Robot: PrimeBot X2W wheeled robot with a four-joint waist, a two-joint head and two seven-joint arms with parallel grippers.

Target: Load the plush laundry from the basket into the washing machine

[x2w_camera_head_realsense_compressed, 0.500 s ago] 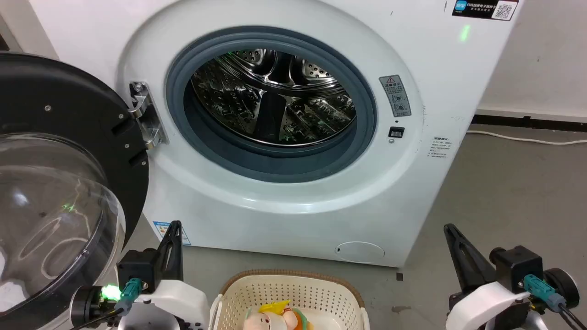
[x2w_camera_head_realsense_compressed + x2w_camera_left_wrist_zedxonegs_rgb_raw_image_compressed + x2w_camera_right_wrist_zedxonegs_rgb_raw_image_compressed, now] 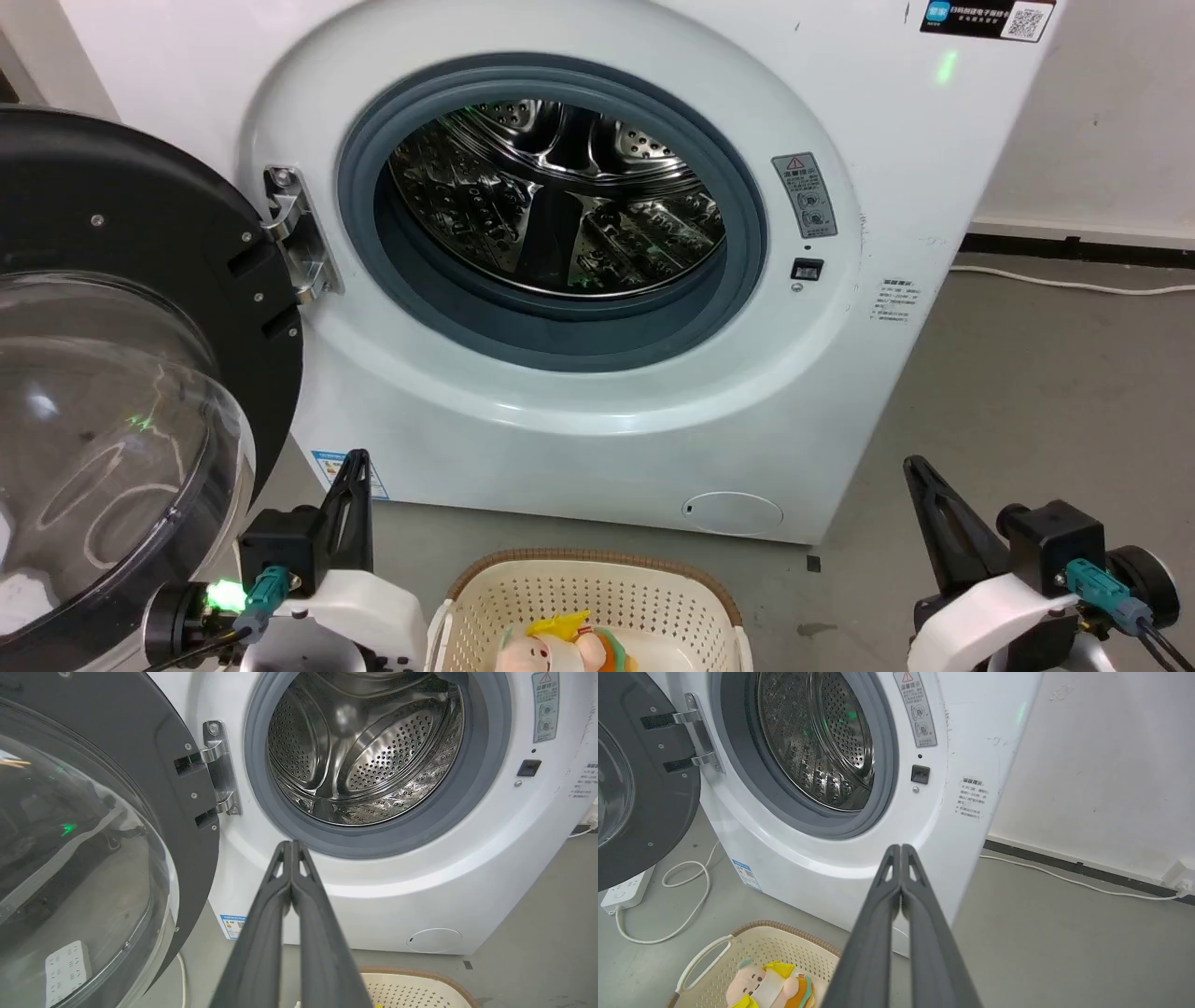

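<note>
My left gripper point(image 2: 353, 471) sits at the lower left of the head view and my right gripper point(image 2: 920, 476) at the lower right. Each wrist view shows that gripper's two fingers pressed together at the tips, clenched on nothing.

The toy point(image 2: 560, 647) lies in the basket point(image 2: 597, 560), which stands on the floor in front of the washer point(image 2: 597, 448), between my two arms. The door point(image 2: 140, 233) stands swung open to my left. The drum point(image 2: 560, 205) is exposed inside the grey gasket point(image 2: 560, 341).

The right wrist view presents the toy's face, with the basket's looped handle near it. It adds a white cable point(image 2: 686, 891) looped on the floor and a power strip point(image 2: 623, 891) under the door. The left wrist view presents the basket's rim at its bottom edge, and a power strip seen through the door's dome.
</note>
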